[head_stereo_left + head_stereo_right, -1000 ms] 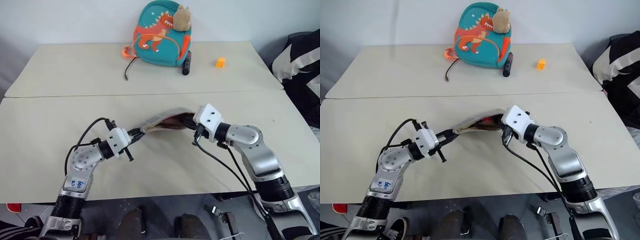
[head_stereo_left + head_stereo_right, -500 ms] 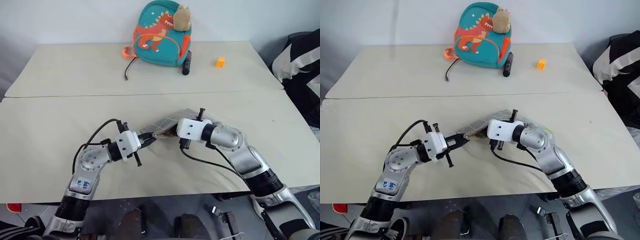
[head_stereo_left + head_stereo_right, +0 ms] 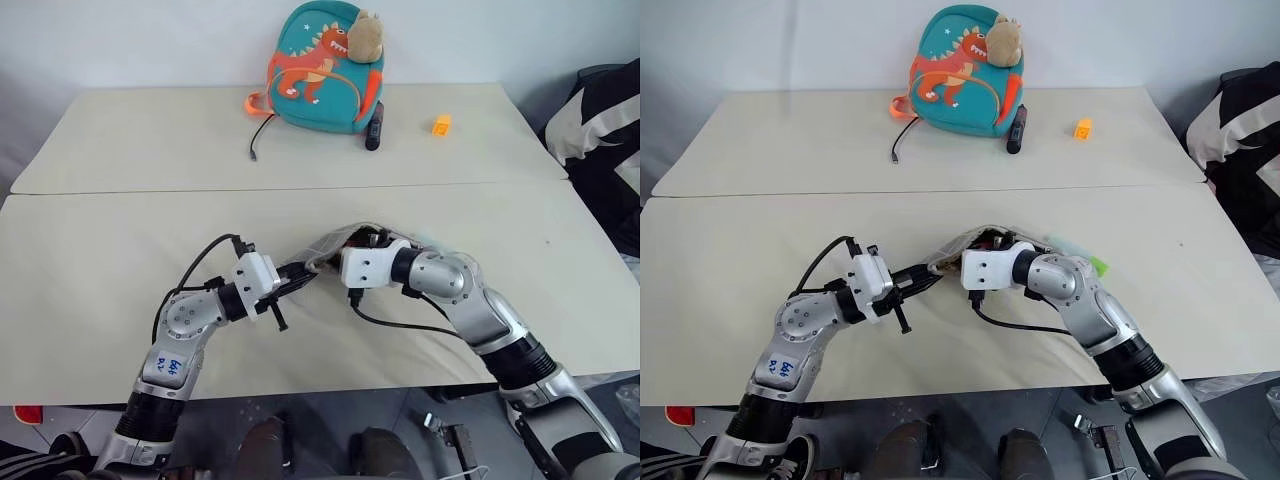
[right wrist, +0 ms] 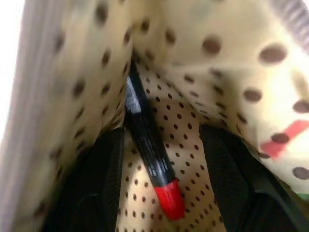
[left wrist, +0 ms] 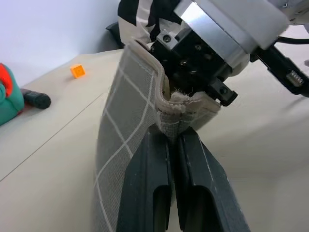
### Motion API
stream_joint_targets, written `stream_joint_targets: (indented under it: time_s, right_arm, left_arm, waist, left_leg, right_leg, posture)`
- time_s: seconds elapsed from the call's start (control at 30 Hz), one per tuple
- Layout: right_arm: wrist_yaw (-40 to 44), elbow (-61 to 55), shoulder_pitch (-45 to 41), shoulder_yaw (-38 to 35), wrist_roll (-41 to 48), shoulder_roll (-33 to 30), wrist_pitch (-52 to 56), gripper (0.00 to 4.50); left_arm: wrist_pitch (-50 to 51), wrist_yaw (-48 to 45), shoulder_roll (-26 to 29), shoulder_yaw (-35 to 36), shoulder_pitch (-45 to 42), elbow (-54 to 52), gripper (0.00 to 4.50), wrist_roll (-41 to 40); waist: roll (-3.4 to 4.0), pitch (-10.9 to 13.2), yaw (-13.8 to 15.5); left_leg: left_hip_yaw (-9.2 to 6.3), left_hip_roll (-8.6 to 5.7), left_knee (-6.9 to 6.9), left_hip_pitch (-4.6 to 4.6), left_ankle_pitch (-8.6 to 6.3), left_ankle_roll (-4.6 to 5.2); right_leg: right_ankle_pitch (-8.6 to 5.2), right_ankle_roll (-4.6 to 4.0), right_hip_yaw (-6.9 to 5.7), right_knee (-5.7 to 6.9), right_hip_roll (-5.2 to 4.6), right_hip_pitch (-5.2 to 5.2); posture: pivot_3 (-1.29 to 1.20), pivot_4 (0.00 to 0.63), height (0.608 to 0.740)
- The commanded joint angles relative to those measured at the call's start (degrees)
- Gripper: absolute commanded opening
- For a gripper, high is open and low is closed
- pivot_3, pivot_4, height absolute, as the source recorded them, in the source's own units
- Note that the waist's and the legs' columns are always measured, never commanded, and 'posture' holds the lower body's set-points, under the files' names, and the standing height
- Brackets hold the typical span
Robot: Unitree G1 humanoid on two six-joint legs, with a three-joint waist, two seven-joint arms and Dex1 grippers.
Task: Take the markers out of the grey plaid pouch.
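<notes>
The grey plaid pouch (image 3: 332,242) is lifted off the near table, bunched between my two hands. My left gripper (image 5: 174,139) is shut on the pouch's fabric end (image 5: 170,113). My right gripper (image 4: 161,140) is pushed inside the pouch's mouth and stands open. Its black fingers (image 4: 96,188) are spread against the dotted cream lining. Between them lies a black marker (image 4: 145,145) with a red end, touched by neither finger. A pale green marker (image 3: 1085,258) with a bright green end rests on the table behind my right forearm.
A teal dinosaur backpack (image 3: 325,70) stands at the far table's back edge, with a thick black cylinder (image 3: 374,130) and a small orange block (image 3: 440,124) to its right. A dark cable (image 3: 258,135) trails from the backpack. A black-and-white bag (image 3: 600,130) sits beyond the right edge.
My right hand rolled over and slid left into the pouch's mouth, and its fingers spread apart. The pouch bunched up between the hands. My left gripper kept its hold and shifted slightly right.
</notes>
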Motion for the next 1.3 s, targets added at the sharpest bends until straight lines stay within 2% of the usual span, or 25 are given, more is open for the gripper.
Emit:
stream_joint_targets:
  time_s: [0.03,0.3,0.43,0.6,1.3]
  right_arm:
    - [-1.06,-0.36,-0.64,0.11,-1.41,0.27,-1.61,2.57]
    - [-1.43,0.76,-0.01,0.44,-4.38,0.25,-1.38,2.57]
    - [-4.09,1.90,-0.49,-0.14,-6.28,2.22,0.83,2.57]
    - [-3.05,3.81,-0.04,1.92,-8.29,3.66,2.39,2.57]
    - [-4.80,9.96,-1.68,2.87,-9.39,6.03,0.98,2.57]
  left_arm:
    - [-0.33,-1.45,-0.02,0.26,-0.79,-3.76,0.00,-2.59]
    - [0.52,-1.58,-0.36,0.34,-0.37,-4.94,0.00,-3.19]
    - [1.11,-2.59,-0.62,-0.02,0.49,-6.18,0.00,-4.61]
    - [1.16,-2.82,-0.76,-0.45,1.69,-6.79,0.00,-4.68]
    - [-0.73,-4.92,-0.69,0.46,2.86,-6.35,0.00,-5.16]
  waist:
    - [0.00,0.00,0.00]
    - [0.00,0.00,0.02]
    - [0.00,0.00,-0.01]
    - [0.00,0.00,-0.02]
    - [0.00,0.00,-0.06]
  left_leg:
    - [0.00,0.00,0.00,0.00,0.00,0.00]
    - [0.00,0.00,0.00,0.00,0.00,0.00]
    - [0.00,0.00,0.01,0.00,0.00,0.00]
    - [0.00,0.00,0.00,0.00,0.01,-0.01]
    - [-0.01,0.00,0.00,0.01,0.01,-0.01]
  right_leg:
    - [0.00,0.00,0.00,0.00,0.00,0.00]
    - [0.00,0.00,0.00,0.00,0.00,0.01]
    - [0.00,0.00,0.01,0.00,0.00,0.01]
    - [0.00,0.00,0.02,0.00,0.01,0.01]
    - [0.00,0.00,0.03,0.00,0.01,0.02]
  posture:
    - [0.00,0.150,0.740]
    - [0.00,0.150,0.740]
    - [0.00,0.150,0.740]
    - [0.00,0.150,0.740]
    - [0.00,0.150,0.740]
